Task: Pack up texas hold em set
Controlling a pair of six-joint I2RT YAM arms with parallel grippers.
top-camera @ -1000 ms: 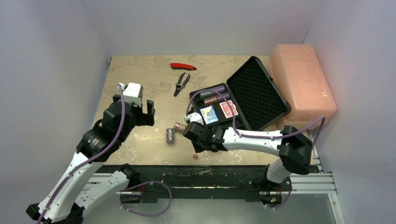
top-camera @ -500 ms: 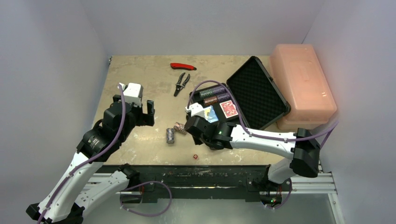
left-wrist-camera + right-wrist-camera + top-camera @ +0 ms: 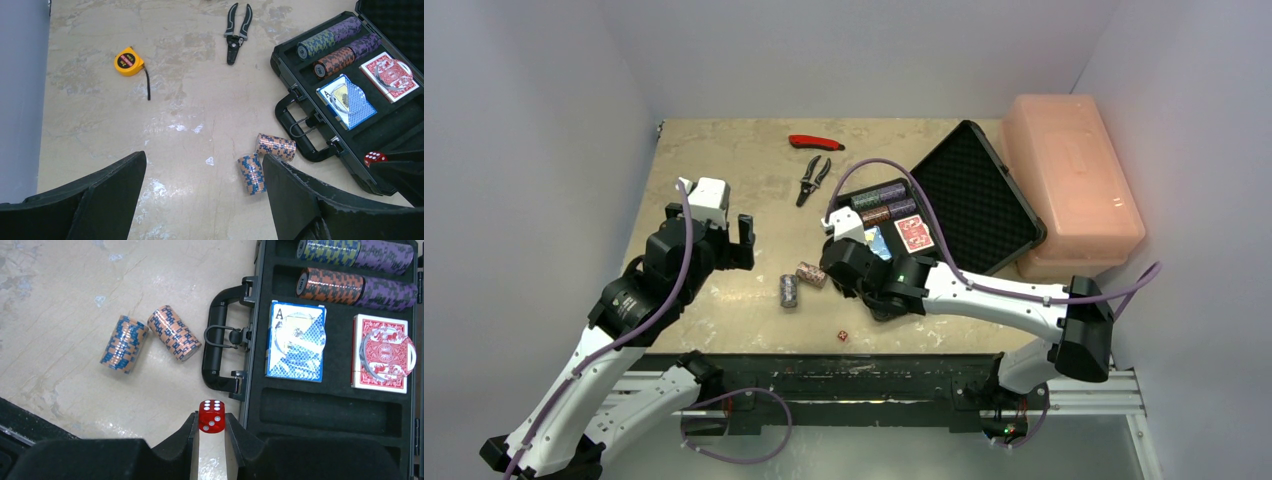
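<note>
While the right gripper point(image 3: 211, 429) is clenched on a red die point(image 3: 211, 416), that die sits pinched at the very ends of the two black fingertips. One pad presses each side, and the die's white-pipped upper part stands clear beyond them. In the right wrist view it appears over bare table point(image 3: 724, 160), just beside the front wall of the open black case point(image 3: 252, 385) and a little below the case handle point(image 3: 214, 347); it is not over any compartment.

Inside the case the blue deck point(image 3: 296, 340) and the red deck point(image 3: 382, 352) lie side by side in their foam slots. Two rows of chips point(image 3: 350, 287) fill the channels beyond them, and the long slot nearest the fingers holds nothing.

Two loose chip stacks lie on their sides on the table to the left of the handle: a blue-and-orange stack point(image 3: 124, 344) and an orange stack point(image 3: 174, 333). They lie close together, and I cannot tell whether they touch. A second die point(image 3: 841, 335) rests on the table near its front edge, apart from both arms.

The left gripper point(image 3: 202, 200) hangs with its fingers spread wide and grasps nothing, well to the left of the loose stacks. A yellow tape measure point(image 3: 128, 61), pliers point(image 3: 236, 30), a red-handled tool point(image 3: 815, 142) and a pink box point(image 3: 1074, 175) lie farther off.
</note>
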